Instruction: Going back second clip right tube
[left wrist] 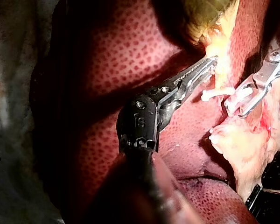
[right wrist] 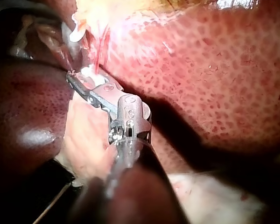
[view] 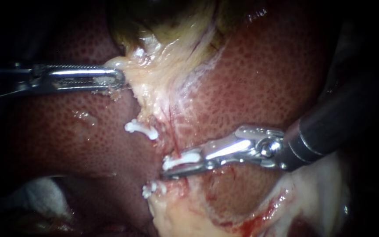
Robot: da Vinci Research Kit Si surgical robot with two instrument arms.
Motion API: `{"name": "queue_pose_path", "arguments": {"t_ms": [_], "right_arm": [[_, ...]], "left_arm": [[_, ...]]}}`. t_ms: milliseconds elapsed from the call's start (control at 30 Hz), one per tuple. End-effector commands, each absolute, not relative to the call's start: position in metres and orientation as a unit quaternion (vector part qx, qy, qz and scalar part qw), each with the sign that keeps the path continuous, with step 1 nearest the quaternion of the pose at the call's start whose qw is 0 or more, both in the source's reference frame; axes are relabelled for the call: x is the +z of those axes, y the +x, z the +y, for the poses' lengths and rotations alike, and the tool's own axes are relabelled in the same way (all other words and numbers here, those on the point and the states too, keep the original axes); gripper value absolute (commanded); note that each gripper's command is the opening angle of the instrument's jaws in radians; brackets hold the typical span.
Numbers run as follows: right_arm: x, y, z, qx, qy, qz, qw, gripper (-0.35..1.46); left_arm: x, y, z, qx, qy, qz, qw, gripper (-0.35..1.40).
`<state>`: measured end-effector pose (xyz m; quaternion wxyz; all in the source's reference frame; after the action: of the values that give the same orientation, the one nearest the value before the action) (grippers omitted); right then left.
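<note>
My left instrument [view: 118, 79] comes in from the left, its jaws shut on the pale tissue at the neck of the gallbladder [view: 163, 26], which it holds up; the left wrist view shows the same grip [left wrist: 208, 64]. My right instrument [view: 176, 166] enters from the right with its jaws open. A white clip [view: 181, 159] lies between them across a pale tube [view: 170, 131], close under the upper jaw, with a dark gap above the lower one. A second white clip [view: 141, 129] sits higher and to the left, and a third [view: 152, 189] lies below the jaws.
The mottled red liver [view: 264, 79] surrounds the field. Pale fatty tissue with some blood [view: 259, 215] lies under the right instrument's shaft. White gauze [view: 40, 195] shows at the lower left.
</note>
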<state>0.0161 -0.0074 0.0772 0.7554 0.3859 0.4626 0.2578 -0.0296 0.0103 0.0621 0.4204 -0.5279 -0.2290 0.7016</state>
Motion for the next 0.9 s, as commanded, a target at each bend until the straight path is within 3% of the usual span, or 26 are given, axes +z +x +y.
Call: {"name": "queue_pose_path", "arguments": {"t_ms": [33, 467, 900], "right_arm": [[0.0773, 0.0161, -0.0073, 0.255, 0.381, 0.465, 0.757, 0.43], [0.0775, 0.0156, -0.0059, 0.25, 0.344, 0.477, 0.769, 0.49], [0.0764, 0.0158, -0.0076, 0.226, 0.372, 0.478, 0.764, 0.49]], "left_arm": [[0.0621, -0.0296, 0.0103, 0.702, -0.528, -0.229, 0.42, -0.35], [0.0621, -0.0296, 0.0102, 0.702, -0.528, -0.229, 0.42, -0.35], [0.0621, -0.0297, 0.0102, 0.702, -0.528, -0.229, 0.42, -0.35]]}}
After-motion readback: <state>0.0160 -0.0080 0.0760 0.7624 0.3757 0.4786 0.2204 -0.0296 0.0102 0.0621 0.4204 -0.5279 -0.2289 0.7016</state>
